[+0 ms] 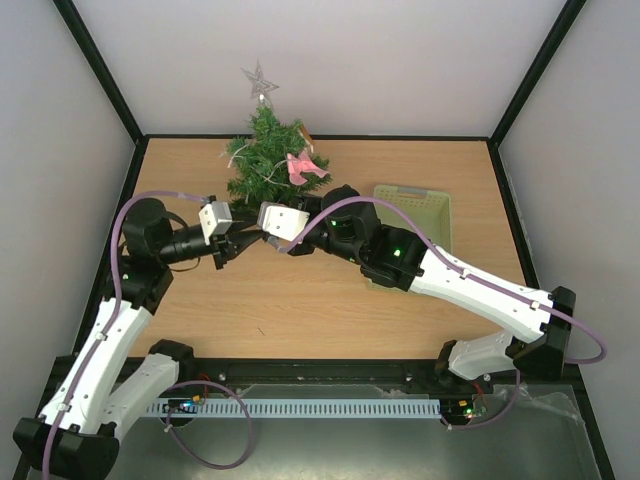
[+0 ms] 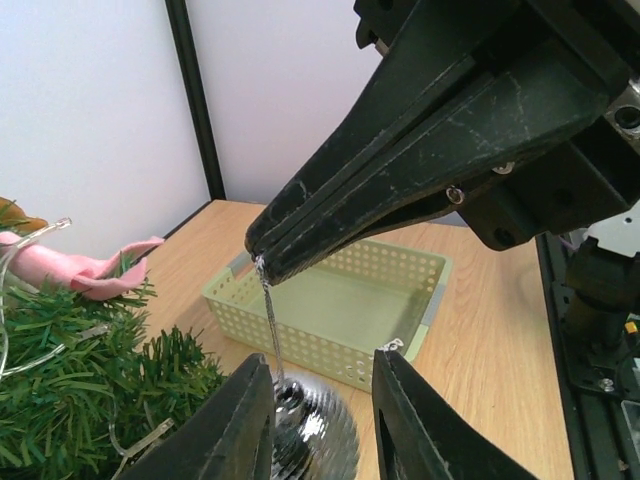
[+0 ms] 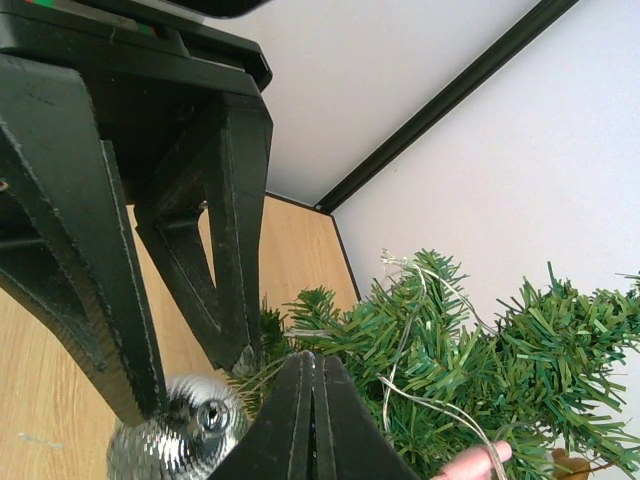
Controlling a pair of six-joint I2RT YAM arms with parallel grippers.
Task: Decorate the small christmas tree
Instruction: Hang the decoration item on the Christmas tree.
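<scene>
The small christmas tree stands at the far edge of the table, left of centre. It carries a star on top, a pink ornament on its right side and a light string through the branches. The pale green basket lies to its right, well apart.

My right gripper is clamped on the hanging thread of a silver mirror ball, just near of the tree's lower branches. My left gripper has its fingers apart, one on each side of the ball's cap. I cannot tell whether either finger touches the ball.

Judged step: hang the ball on a lower branch.

1. Hold the thread with the right gripper until a branch carries it.
2. Use the left fingers only to steady the ball. Do not squeeze the mirrored surface hard; it is likely to slip.
3. Select a branch tip free of the light string, so that the thread does not snag on the wire.
4. Lead the thread over the tip, lower, then release.
</scene>
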